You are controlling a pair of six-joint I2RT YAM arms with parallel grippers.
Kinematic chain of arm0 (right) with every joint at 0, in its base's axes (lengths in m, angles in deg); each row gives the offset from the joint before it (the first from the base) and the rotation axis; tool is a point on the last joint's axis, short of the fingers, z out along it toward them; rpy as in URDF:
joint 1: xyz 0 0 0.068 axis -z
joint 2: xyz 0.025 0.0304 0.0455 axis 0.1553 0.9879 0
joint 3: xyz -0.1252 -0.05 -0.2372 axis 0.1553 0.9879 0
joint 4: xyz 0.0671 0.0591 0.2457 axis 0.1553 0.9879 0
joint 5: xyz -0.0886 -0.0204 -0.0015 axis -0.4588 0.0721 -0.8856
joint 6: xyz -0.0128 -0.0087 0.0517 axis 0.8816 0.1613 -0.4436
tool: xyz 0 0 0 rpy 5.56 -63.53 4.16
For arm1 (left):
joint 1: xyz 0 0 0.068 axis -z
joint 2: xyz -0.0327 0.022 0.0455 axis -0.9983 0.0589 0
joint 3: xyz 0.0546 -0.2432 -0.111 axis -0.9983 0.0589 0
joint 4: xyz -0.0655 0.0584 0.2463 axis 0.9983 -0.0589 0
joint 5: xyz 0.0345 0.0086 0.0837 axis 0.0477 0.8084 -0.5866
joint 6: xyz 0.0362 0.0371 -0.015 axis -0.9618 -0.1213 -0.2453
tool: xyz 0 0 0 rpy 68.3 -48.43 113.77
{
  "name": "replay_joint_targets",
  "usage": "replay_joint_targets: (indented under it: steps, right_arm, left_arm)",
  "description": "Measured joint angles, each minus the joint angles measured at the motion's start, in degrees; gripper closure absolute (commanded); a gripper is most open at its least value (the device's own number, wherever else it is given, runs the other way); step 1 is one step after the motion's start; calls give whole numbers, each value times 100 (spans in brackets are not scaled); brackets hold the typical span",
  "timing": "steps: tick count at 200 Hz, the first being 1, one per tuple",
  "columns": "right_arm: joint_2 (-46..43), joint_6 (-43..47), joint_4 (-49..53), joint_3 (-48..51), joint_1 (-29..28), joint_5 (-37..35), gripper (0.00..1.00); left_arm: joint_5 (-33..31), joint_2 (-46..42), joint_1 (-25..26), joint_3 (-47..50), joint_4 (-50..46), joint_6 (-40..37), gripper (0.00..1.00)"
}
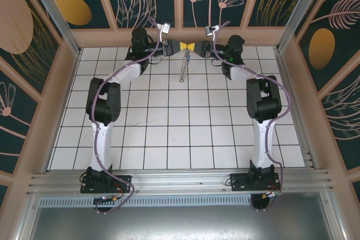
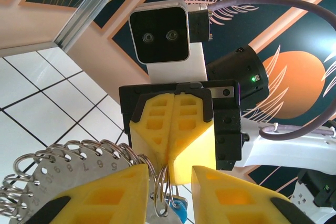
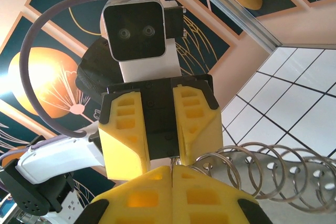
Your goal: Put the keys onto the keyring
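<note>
Top external view: I have both arms stretched to the far edge of the table [image 1: 169, 133], elbows bent and wrists turned inward. The left gripper [image 1: 180, 48] and right gripper [image 1: 193, 46] meet nose to nose at mid-width, just short of the far wall. From that meeting point the keyring [image 1: 183, 70] shows as a thin pale strip running toward the near side, tilted slightly left. I judge it hangs free above the tiles.

In the left wrist view the keyring is a metal plate stamped with numbers and edged with a row of wire loops. Its long axis runs out sideways and passes behind one of my left fingers [image 2: 105, 198]. The keys [image 2: 178, 211], a small cluster with a blue bit, sit low in the gap between the left fingers, straight under the right gripper's tips. A larger wire loop [image 2: 157, 182] rises from that gap to the seam between the right fingers.

The right gripper is fully closed, and I read it as pinching that loop. The left jaws stand partly apart, with the loop and keys between them. I cannot tell whether their pads press on anything or merely flank it.

Neither arm is nearer, since both are on the work. As I judge it, the coming move turns on lining the keys' loop up with a loop on the plate's edge. That leaves only fine wrist motion, and the dangling plate may swing.
</note>
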Motion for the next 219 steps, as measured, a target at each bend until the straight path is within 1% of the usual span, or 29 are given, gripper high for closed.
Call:
replay_joint_targets:
  steps: [34,61,86,106,118,137,156,168,189,219]
  right_arm:
    - [0,-2,0,-59,0,2,100]
    - [0,-28,2,-72,-2,0,100]
    - [0,-61,0,-72,-7,0,100]
    - [9,-63,0,-107,-17,2,100]
    - [9,-68,0,-125,-17,2,100]
    - [11,-85,-2,-142,-15,0,100]
    - [11,-120,9,-142,-17,0,80]
    - [11,-105,-26,-140,-15,-7,72]
    - [-44,-103,-90,20,4,-138,68]
    - [-326,-98,-146,704,122,-393,65]
  left_arm:
    - [0,0,22,15,4,0,75]
    - [13,0,22,26,48,24,82]
    - [15,0,26,26,94,50,86]
    - [9,0,24,31,120,87,93]
    - [11,0,20,31,146,120,100]
    - [4,0,20,33,221,179,100]
    - [-9,0,20,107,400,317,100]
    - [-52,0,24,210,579,442,100]
    - [-118,0,26,415,885,693,100]
    - [-162,0,39,669,1370,1058,100]
